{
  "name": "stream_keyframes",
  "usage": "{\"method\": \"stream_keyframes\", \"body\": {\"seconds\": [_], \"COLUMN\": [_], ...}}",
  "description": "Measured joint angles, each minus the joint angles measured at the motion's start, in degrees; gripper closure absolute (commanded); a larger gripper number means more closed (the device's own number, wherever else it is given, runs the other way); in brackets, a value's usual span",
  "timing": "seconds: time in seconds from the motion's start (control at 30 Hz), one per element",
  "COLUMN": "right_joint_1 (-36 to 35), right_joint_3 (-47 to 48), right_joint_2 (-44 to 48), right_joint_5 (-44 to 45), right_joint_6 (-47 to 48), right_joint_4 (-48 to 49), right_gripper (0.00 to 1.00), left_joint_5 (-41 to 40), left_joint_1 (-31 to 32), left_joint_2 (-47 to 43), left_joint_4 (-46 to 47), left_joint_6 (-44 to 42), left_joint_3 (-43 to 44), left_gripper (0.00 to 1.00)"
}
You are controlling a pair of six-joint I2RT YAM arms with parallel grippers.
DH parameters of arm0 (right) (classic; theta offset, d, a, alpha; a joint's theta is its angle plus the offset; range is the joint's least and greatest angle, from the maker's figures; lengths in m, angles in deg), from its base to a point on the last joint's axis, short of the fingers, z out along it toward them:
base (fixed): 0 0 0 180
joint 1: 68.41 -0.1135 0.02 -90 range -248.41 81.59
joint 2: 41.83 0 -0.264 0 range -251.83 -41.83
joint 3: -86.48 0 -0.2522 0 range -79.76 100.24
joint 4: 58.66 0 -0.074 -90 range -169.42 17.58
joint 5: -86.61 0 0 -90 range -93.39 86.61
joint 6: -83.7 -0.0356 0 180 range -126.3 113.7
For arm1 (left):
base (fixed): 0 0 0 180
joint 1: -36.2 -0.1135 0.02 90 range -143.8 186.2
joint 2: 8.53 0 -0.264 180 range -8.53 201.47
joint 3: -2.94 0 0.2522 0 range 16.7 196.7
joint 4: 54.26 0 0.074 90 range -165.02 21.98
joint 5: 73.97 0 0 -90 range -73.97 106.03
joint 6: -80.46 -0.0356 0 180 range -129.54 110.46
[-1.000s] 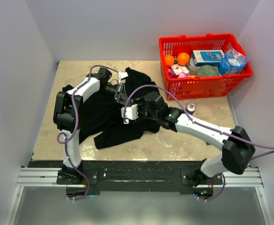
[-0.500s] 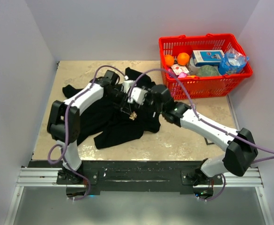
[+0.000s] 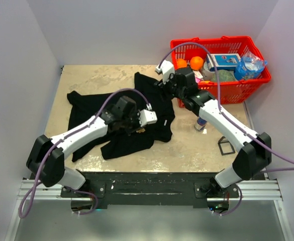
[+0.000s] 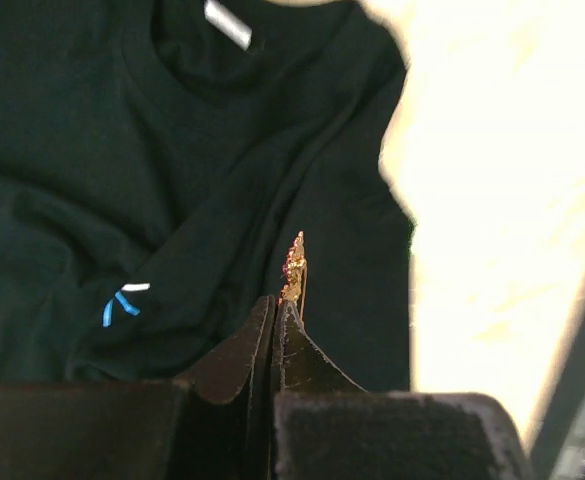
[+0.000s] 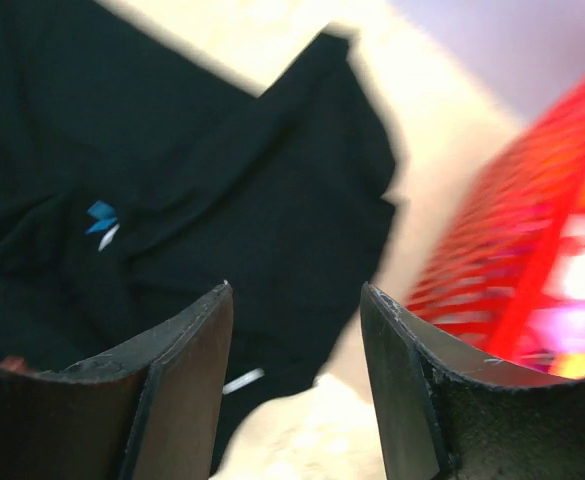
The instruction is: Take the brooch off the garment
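The garment is a black T-shirt lying crumpled on the tan table. In the left wrist view its white neck label is at the top. My left gripper is over the shirt's right middle. It is shut on the small gold brooch, which sticks out past the fingertips above the dark cloth. I cannot tell whether the brooch touches the cloth. My right gripper is open and empty above the shirt's far right edge, next to the basket. Its jaws stand wide apart over the cloth.
A red basket with oranges, a box and a bag stands at the back right; its wall shows blurred in the right wrist view. A small can and a dark square frame sit on the table right of the shirt.
My left gripper has moved slightly towards the shirt's near side, shut on the brooch. My right gripper has pulled away from the shirt's middle towards the basket.
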Motion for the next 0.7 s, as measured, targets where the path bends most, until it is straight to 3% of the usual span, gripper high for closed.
{"method": "stream_keyframes", "body": {"seconds": [0.17,0.3,0.4,0.47,0.7], "right_joint_1": [0.0,0.0,-0.3,-0.3,-0.5], "right_joint_3": [-1.5,-3.3,-4.8,-5.8,-11.7], "right_joint_2": [-5.2,-6.1,-6.0,-5.9,-2.9], "right_joint_5": [-7.8,-12.6,-14.7,-15.6,-15.9], "right_joint_6": [-5.3,-9.3,-11.5,-12.3,-13.0], "right_joint_4": [-2.3,-2.3,-1.7,-1.1,0.9], "right_gripper": [0.44,0.44,0.44,0.44,0.44], "left_joint_5": [-12.8,-18.6,-20.6,-21.1,-21.6], "left_joint_1": [4.0,5.3,5.7,6.1,9.2], "left_joint_2": [-1.8,-3.7,-5.0,-6.2,-8.2], "left_joint_4": [8.1,11.9,13.6,14.3,14.6], "left_joint_6": [-5.2,-7.5,-8.1,-8.1,-6.4], "left_joint_3": [-11.4,-16.8,-18.1,-18.9,-21.2], "left_gripper": [1.00,1.00,0.99,0.93,0.92]}}
